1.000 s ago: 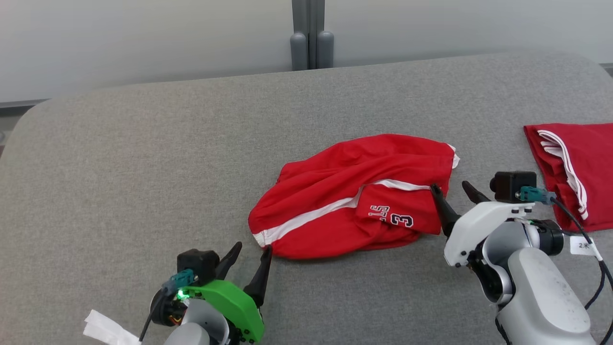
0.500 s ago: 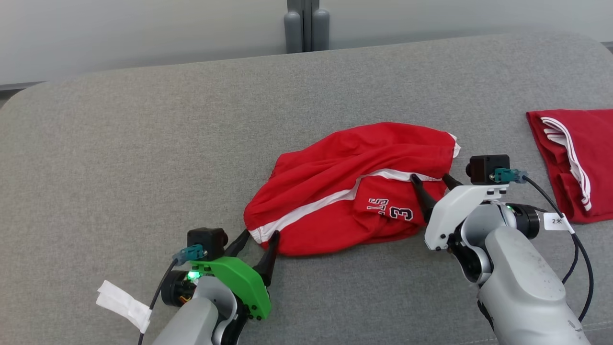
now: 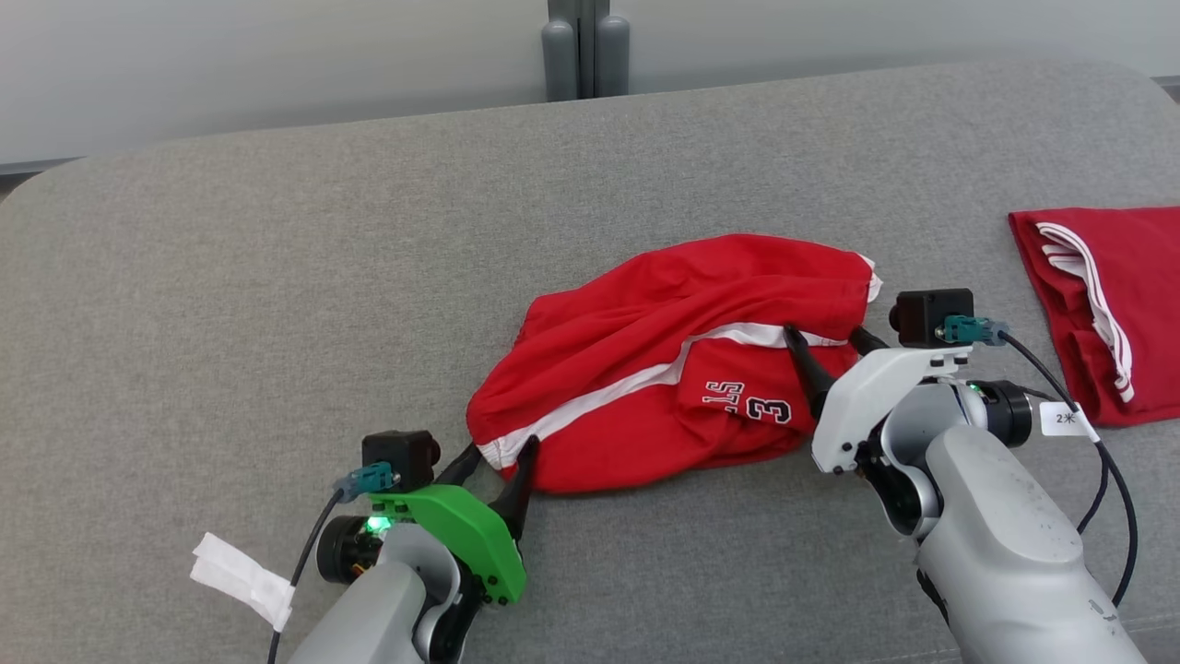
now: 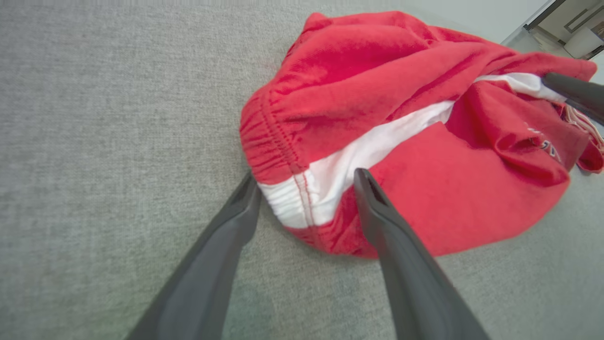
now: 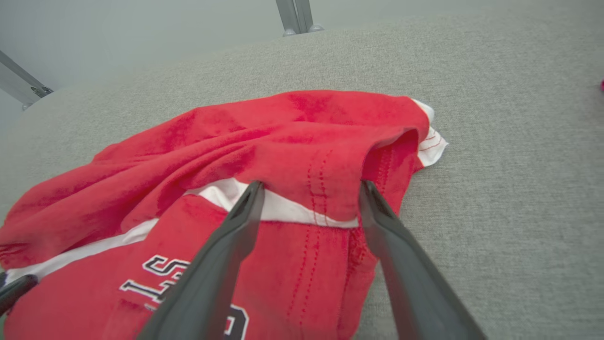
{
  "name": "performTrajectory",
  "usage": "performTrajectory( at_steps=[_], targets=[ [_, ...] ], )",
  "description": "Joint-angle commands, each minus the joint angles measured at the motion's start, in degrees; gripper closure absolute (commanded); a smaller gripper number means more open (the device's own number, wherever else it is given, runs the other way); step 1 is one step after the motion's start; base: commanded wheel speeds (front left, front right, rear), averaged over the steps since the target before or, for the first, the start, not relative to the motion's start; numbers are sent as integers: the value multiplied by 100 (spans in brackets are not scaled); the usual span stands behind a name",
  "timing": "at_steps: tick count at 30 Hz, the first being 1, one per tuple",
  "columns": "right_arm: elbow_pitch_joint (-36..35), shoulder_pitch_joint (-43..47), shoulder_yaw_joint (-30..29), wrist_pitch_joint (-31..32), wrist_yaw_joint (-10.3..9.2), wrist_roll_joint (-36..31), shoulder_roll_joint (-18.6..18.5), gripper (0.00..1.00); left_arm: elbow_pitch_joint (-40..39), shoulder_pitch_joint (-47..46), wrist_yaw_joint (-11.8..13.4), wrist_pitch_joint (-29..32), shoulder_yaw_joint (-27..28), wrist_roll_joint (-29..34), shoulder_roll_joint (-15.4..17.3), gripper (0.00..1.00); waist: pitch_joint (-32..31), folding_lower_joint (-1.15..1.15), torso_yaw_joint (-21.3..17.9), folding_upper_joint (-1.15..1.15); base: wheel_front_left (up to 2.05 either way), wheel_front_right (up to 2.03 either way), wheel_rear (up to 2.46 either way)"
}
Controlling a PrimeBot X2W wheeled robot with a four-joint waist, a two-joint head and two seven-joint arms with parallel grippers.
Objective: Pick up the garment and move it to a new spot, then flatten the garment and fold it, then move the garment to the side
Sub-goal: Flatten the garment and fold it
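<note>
Red sports shorts, with a white side stripe and a printed numeral 3, lie crumpled near the middle of the grey fabric-covered desk, slightly toward its near edge. The waistband end points to the robot's left and a leg hem to its right.

Left claw: open wide, fingers set either side of the gathered waistband where the white stripe ends. One finger is on the desk beside the cloth, the other against the red fabric. Nothing is gripped.

Right claw: open wide, fingers astride a raised fold of stitched hem at the garment's right end, tips touching the cloth. Nothing is gripped.

A second red garment with white piping lies folded at the desk's right edge, well apart. A white tag hangs by the left wrist.
</note>
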Motion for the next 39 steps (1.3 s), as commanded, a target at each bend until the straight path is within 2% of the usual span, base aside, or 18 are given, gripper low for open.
performTrajectory(
  at_steps=[1,2,3,4,5,6,14,18,23,27,30,35,39],
  targets=[
    [28,-91,18,-27,-7,64,-26,0,59,-120,-10,-56,-16,-38,25,28,4,0,-6,0,0,0,0],
    [36,-104,24,-31,-7,63,-29,0,82,-140,-10,-77,-25,-56,28,47,9,0,-8,0,0,0,0],
    [46,-112,36,-37,-7,59,-34,0,108,-167,-10,-95,-37,-79,37,55,17,0,-9,0,0,0,0],
    [57,-113,44,-42,-7,61,-34,44,127,-183,-10,-108,-51,-105,44,67,24,0,-8,0,0,0,0],
    [70,-115,50,-48,-7,65,-36,59,149,-197,-10,-118,-69,-129,54,99,33,0,-6,0,0,0,0],
    [79,-119,59,-48,-7,67,-35,100,172,-209,-10,-125,-90,-150,61,100,39,0,-2,0,0,0,0],
    [-200,47,-41,-188,-7,67,-109,100,30,-314,-10,-302,-241,-335,86,100,-35,0,66,0,0,0,0],
    [-895,247,-224,-143,-7,366,-113,100,-426,-355,-10,-474,-187,-491,180,100,-131,0,49,0,0,0,0],
    [-2057,570,-609,71,-7,691,-216,100,-1455,-274,-10,-542,-33,-904,334,100,-215,0,-11,0,0,0,0],
    [-2885,614,-934,463,-5,1081,-120,100,-2288,-393,-9,-225,3,-1239,539,100,-105,0,-65,0,0,0,0],
    [-3191,241,-1060,822,-5,1451,-30,100,-2689,-753,6,110,72,-1374,630,100,136,0,-108,0,0,0,0],
    [-2699,-927,-1253,1160,-5,1893,106,100,-2585,-1666,123,457,416,-1622,648,100,661,0,-242,0,0,0,0],
    [-1821,-2193,-1256,893,-5,1627,153,100,-2087,-2684,188,442,633,-1436,735,100,1122,0,-393,0,0,0,0]
  ],
)
